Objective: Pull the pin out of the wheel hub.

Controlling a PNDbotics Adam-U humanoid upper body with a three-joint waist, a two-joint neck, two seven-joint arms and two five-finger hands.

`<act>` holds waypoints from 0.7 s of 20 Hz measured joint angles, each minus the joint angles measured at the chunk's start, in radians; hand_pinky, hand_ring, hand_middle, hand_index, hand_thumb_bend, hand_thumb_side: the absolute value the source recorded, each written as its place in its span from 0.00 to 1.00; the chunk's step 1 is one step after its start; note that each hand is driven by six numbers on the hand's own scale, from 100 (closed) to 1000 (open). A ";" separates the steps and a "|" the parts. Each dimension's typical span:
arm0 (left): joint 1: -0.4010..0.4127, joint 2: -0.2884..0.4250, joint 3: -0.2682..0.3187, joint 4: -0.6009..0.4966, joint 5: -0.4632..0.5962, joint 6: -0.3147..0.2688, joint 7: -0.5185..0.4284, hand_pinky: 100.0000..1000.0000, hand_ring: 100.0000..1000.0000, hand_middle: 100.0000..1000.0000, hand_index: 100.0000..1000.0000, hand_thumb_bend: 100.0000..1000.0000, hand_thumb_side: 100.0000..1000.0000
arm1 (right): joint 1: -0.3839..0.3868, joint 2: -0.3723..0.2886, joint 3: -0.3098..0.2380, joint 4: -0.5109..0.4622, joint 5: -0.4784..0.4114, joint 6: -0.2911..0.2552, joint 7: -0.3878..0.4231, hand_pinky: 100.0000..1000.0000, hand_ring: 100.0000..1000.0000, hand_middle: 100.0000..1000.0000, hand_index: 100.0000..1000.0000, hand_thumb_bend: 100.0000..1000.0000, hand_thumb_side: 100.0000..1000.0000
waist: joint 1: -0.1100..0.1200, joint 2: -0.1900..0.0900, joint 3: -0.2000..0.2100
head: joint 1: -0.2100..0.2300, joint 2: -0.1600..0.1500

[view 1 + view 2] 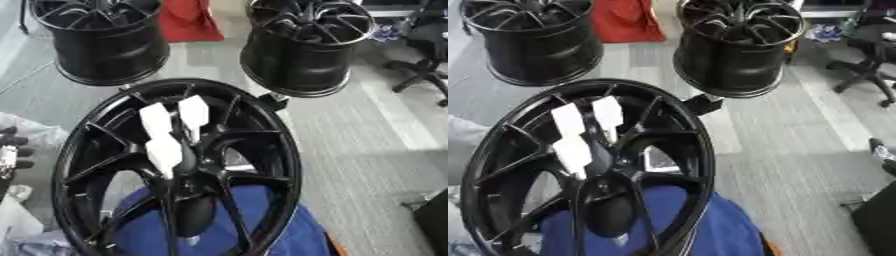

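- Plainly, the left hand shows only as dark curled fingers at nine o'clock, holding nothing I can make out; the right hand is out of view.
- Three white pins stand at the wheel hub, frame centre.
- Reaching is not yet begun; next calls for a pinch on one pin.

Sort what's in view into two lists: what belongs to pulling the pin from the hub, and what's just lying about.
Belongs to the job:
near wheel
white pins standing in its hub
left hand, at the left edge

Lying about:
two far wheels
red cloth
blue cloth under the near wheel
office chair
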 measured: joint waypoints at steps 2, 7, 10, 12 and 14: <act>-0.001 -0.004 0.000 0.000 0.002 0.000 0.000 0.58 0.62 0.61 0.80 0.00 0.65 | -0.004 0.017 0.014 -0.047 0.000 -0.009 -0.001 0.62 0.69 0.76 0.82 0.40 0.28 | 0.003 0.001 0.001 | 0.000 0.000; -0.006 -0.004 -0.002 0.000 0.003 -0.004 -0.004 0.58 0.62 0.62 0.80 0.00 0.65 | -0.027 0.056 0.063 -0.175 0.002 -0.031 0.014 0.60 0.67 0.75 0.81 0.38 0.27 | 0.005 0.005 0.003 | 0.000 0.000; -0.007 -0.005 -0.006 0.000 0.004 -0.005 -0.006 0.58 0.62 0.62 0.80 0.00 0.65 | -0.045 0.075 0.100 -0.239 -0.004 -0.045 0.027 0.60 0.67 0.75 0.81 0.36 0.26 | 0.007 0.007 0.004 | -0.001 0.000; -0.007 -0.005 -0.006 0.000 0.004 -0.005 -0.008 0.58 0.62 0.62 0.80 0.00 0.66 | -0.059 0.088 0.125 -0.274 -0.012 -0.056 0.038 0.59 0.67 0.75 0.81 0.35 0.25 | 0.008 0.007 0.004 | -0.002 0.000; -0.007 -0.005 -0.007 0.000 0.004 -0.007 -0.010 0.58 0.62 0.62 0.80 0.00 0.65 | -0.071 0.103 0.147 -0.300 -0.020 -0.066 0.051 0.59 0.67 0.75 0.81 0.34 0.25 | 0.009 0.008 0.004 | -0.002 0.000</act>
